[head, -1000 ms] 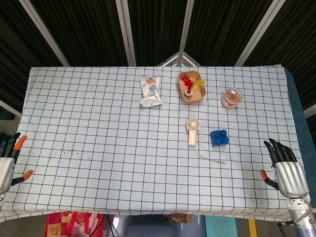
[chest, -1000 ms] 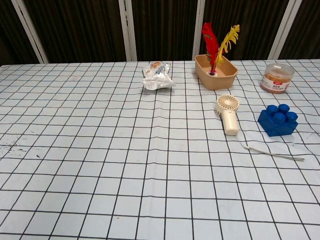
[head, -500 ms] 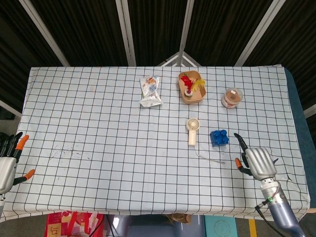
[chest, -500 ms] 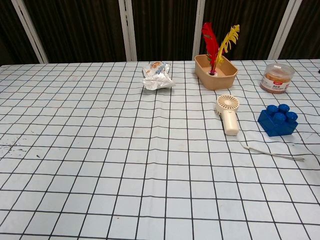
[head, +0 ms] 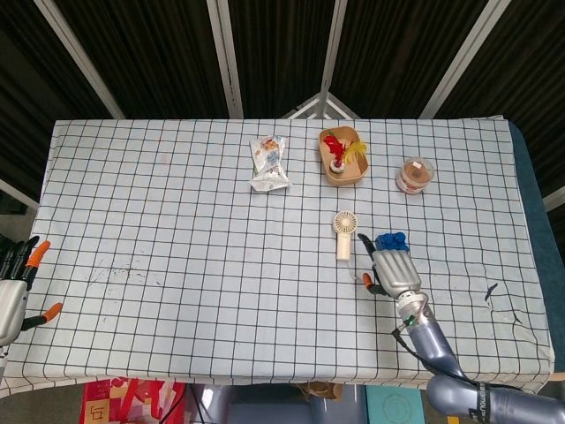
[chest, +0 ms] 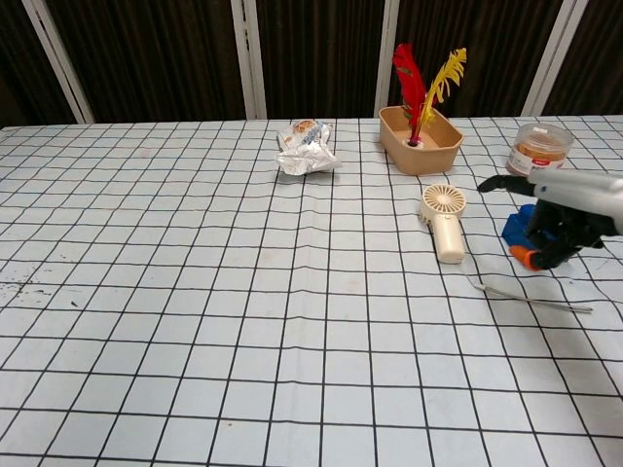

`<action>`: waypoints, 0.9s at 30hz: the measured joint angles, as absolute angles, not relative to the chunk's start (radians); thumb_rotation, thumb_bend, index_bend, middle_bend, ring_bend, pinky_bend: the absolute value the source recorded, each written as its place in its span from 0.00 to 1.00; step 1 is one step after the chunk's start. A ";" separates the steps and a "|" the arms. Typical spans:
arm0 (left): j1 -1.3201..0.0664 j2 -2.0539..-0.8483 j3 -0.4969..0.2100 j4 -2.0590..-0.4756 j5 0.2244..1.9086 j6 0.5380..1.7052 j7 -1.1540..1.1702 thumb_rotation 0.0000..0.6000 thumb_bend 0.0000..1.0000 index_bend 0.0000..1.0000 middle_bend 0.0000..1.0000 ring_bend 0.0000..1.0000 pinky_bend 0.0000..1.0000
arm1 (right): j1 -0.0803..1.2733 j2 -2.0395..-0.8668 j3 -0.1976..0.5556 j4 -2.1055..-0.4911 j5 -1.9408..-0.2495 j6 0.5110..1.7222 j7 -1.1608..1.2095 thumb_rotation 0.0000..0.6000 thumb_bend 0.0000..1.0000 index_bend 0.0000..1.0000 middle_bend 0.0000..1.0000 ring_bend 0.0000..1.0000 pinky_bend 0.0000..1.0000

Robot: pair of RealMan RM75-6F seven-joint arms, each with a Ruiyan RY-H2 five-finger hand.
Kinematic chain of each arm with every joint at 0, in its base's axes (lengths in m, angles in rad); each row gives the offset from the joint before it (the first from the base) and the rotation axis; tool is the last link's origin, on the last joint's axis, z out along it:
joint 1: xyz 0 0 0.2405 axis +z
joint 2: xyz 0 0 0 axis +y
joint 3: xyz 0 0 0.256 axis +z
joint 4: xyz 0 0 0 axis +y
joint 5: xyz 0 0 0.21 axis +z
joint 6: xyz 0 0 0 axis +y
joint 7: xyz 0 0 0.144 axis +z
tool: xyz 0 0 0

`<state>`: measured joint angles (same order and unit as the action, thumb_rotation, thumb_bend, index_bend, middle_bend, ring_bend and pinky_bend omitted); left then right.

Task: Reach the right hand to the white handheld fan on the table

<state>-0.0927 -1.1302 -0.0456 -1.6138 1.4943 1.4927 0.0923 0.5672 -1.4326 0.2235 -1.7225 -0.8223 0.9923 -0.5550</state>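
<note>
The white handheld fan lay flat on the checked tablecloth, right of centre, with its round head toward the far side and its handle pointing near. The right hand hovered just to the right of the fan, palm down, over a blue toy brick that it partly hid. Its fingers were spread apart and held nothing; one dark finger pointed left toward the fan without touching it. In the chest view the hand stood above the table surface, and a thin white strap lay on the cloth near it.

The left hand rested at the near left edge of the table, fingers apart and empty, well apart from the fan.

Farther back stood a tan tray holding red and yellow feathers, a crumpled snack bag to its left, and a clear round tub to its right.
</note>
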 measured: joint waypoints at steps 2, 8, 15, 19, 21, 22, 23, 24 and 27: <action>-0.093 -1.129 -0.046 -1.615 1.493 1.491 0.090 1.00 0.09 0.00 0.00 0.00 0.00 | 0.594 -1.466 0.225 -1.700 -0.788 0.993 -0.581 1.00 0.50 0.00 0.86 0.89 0.82; -0.095 -1.127 -0.046 -1.618 1.487 1.484 0.086 1.00 0.09 0.00 0.00 0.00 0.00 | 0.639 -1.538 0.224 -1.657 -0.730 1.005 -0.620 1.00 0.50 0.00 0.86 0.89 0.82; -0.096 -1.124 -0.046 -1.618 1.484 1.479 0.079 1.00 0.09 0.00 0.00 0.00 0.00 | 0.678 -1.589 0.220 -1.613 -0.684 1.027 -0.651 1.00 0.50 0.00 0.86 0.89 0.82; -0.097 -1.122 -0.047 -1.618 1.481 1.476 0.074 1.00 0.09 0.00 0.00 0.00 0.00 | 0.686 -1.596 0.216 -1.606 -0.667 1.038 -0.659 1.00 0.50 0.00 0.86 0.89 0.82; -0.097 -1.122 -0.046 -1.618 1.482 1.476 0.073 1.00 0.09 0.00 0.00 0.00 0.00 | 0.687 -1.596 0.213 -1.605 -0.657 1.043 -0.659 1.00 0.50 0.00 0.86 0.89 0.82; -0.097 -1.122 -0.046 -1.618 1.483 1.477 0.074 1.00 0.09 0.00 0.00 0.00 0.00 | 0.688 -1.596 0.212 -1.605 -0.653 1.045 -0.658 1.00 0.51 0.00 0.86 0.89 0.82; -0.097 -1.122 -0.046 -1.618 1.484 1.477 0.075 1.00 0.09 0.00 0.00 0.00 0.00 | 0.688 -1.595 0.210 -1.606 -0.651 1.048 -0.658 1.00 0.51 0.00 0.86 0.89 0.82; -0.097 -1.123 -0.046 -1.618 1.485 1.477 0.076 1.00 0.09 0.00 0.00 0.00 0.00 | 0.688 -1.593 0.208 -1.608 -0.650 1.051 -0.657 1.00 0.51 0.00 0.86 0.89 0.82; -0.097 -1.124 -0.046 -1.618 1.485 1.478 0.078 1.00 0.09 0.00 0.00 0.00 0.00 | 0.686 -1.589 0.205 -1.618 -0.649 1.059 -0.652 1.00 0.51 0.00 0.86 0.89 0.82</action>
<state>-0.0972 -1.1243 -0.0455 -1.6184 1.4854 1.4783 0.0785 0.6863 -1.5891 0.2048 -1.6184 -0.6488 1.0594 -0.6517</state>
